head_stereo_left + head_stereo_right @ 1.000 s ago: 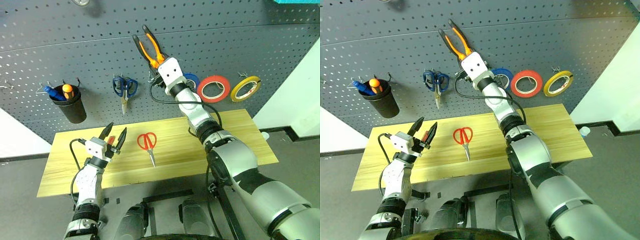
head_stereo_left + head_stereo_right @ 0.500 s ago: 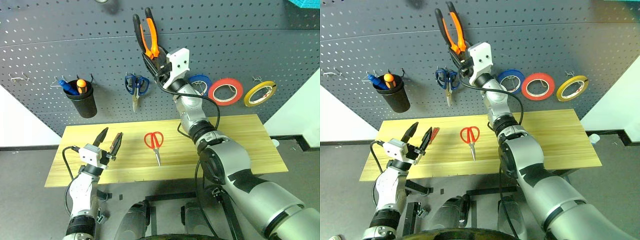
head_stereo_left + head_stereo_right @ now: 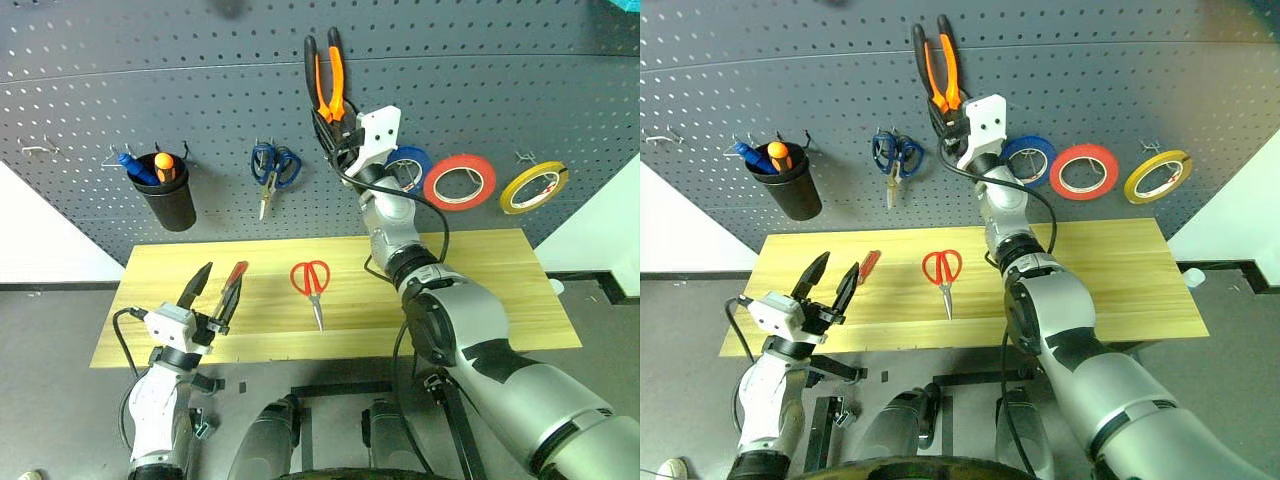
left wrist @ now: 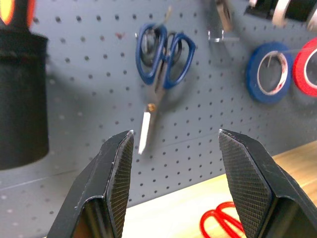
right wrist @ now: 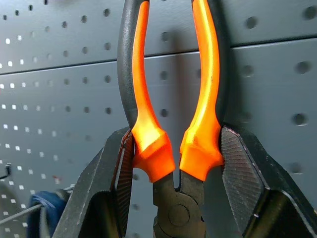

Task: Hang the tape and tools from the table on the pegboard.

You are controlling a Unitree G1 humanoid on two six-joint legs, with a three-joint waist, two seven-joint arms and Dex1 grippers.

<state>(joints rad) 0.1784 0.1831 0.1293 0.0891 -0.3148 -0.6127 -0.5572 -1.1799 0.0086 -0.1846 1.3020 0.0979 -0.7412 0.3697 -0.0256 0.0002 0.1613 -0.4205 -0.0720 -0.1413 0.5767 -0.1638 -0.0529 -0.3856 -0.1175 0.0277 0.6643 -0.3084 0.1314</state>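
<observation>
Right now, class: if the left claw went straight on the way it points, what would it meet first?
Probably the pegboard, just below the hanging blue-handled scissors; the open left claw frames that spot, though depth is unclear.

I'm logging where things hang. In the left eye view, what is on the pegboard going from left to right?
Black cup → blue scissors → pliers, held up by the right claw → blue tape → red tape → yellow tape.
</observation>
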